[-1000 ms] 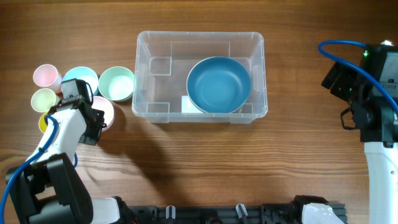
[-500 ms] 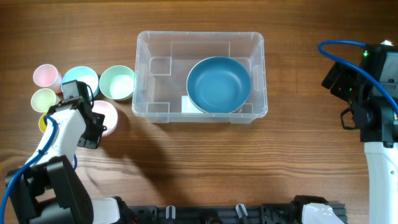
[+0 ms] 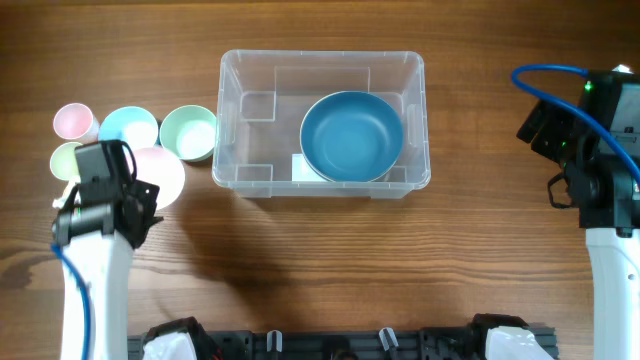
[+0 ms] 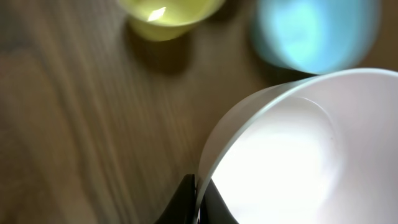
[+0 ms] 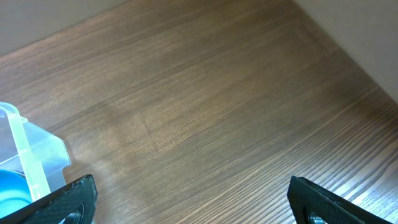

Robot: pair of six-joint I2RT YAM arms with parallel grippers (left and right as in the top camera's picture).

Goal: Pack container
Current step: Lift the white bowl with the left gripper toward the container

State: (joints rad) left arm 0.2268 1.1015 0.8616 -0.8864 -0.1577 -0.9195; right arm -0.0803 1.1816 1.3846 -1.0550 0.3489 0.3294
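Clamps left gripper (image 4: 198,200) onto pale pink bowl (image 4: 292,155) rim, newly shut, lifting. Readies bowl for clear container (image 3: 240,140) off to its right.

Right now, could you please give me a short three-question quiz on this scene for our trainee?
1. True or false: the blue bowl lies inside the container.
2. What does the left gripper pinch by its rim? A the blue bowl; B the pale pink bowl; C the container.
3. Fill in: the right gripper stands ___ over the table.
Key: 1 true; 2 B; 3 open.
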